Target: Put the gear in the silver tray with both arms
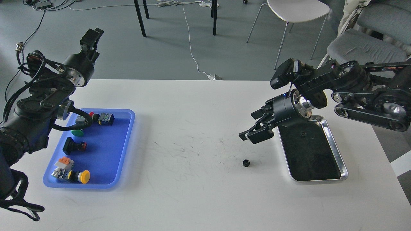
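A small black gear lies on the white table, just left of the silver tray, whose dark mirror-like bottom is empty. My right gripper hangs over the table above and slightly right of the gear, fingers apart and empty, its wrist over the tray's far-left corner. My left gripper is raised high at the far left, beyond the table's back edge, pointing up and away; its fingers look close together and hold nothing that I can see.
A blue plastic tray at the left holds several push buttons and switch parts. Chairs and cables stand on the floor beyond the table's back edge. The table's right edge runs close past the silver tray.
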`<state>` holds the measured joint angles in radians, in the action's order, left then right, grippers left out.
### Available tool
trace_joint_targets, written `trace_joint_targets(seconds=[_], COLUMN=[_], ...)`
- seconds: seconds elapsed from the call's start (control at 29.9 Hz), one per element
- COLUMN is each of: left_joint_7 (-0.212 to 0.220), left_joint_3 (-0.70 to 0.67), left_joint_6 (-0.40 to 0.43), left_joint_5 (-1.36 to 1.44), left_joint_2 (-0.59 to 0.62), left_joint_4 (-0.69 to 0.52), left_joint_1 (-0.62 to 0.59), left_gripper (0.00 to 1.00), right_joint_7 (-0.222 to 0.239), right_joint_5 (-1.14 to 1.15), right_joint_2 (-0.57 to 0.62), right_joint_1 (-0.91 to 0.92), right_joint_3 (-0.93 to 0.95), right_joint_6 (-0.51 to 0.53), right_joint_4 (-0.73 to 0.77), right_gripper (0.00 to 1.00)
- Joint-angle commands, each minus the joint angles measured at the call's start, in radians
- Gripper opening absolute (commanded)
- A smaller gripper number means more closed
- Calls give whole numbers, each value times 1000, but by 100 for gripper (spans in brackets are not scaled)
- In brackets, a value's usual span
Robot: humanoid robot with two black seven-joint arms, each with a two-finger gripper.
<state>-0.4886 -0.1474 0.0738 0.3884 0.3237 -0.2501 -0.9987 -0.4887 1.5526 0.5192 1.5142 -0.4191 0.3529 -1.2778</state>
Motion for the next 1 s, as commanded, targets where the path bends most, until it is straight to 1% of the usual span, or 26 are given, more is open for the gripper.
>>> trace_joint_targets(seconds=[0.0, 0.13, 0.3, 0.4, 0.67, 0.97], left_joint_7=[0, 0, 0, 0, 0, 0], left_joint_3=[-1, -1, -4, -23, -37, -58], left_joint_6=[-2, -2, 0, 1, 0, 1], left_joint_5=[0, -2, -6, -32, -37, -39], left_joint_2=[1, 0, -2, -2, -3, -2], left_joint_4=[0, 6, 18, 18, 18, 18], left_joint_1=[2, 25, 38, 46, 48, 48], left_gripper=[97, 97, 97, 97, 97, 97], right_joint_7=[0, 0, 0, 0, 0, 0], right_joint_5=[29, 64, 73, 121, 158, 161], right_joint_2=[-30, -79, -113, -134, -142, -228], right_joint_1=[0, -2, -12, -14, -35, -78], right_joint_3=[-32, -61, -95, -115, -145, -150], right_joint_6=[0, -3, -2, -3, -8, -9], right_joint_4=[0, 8, 14, 20, 81, 143], right_gripper=[93, 93, 92, 92, 91, 85])
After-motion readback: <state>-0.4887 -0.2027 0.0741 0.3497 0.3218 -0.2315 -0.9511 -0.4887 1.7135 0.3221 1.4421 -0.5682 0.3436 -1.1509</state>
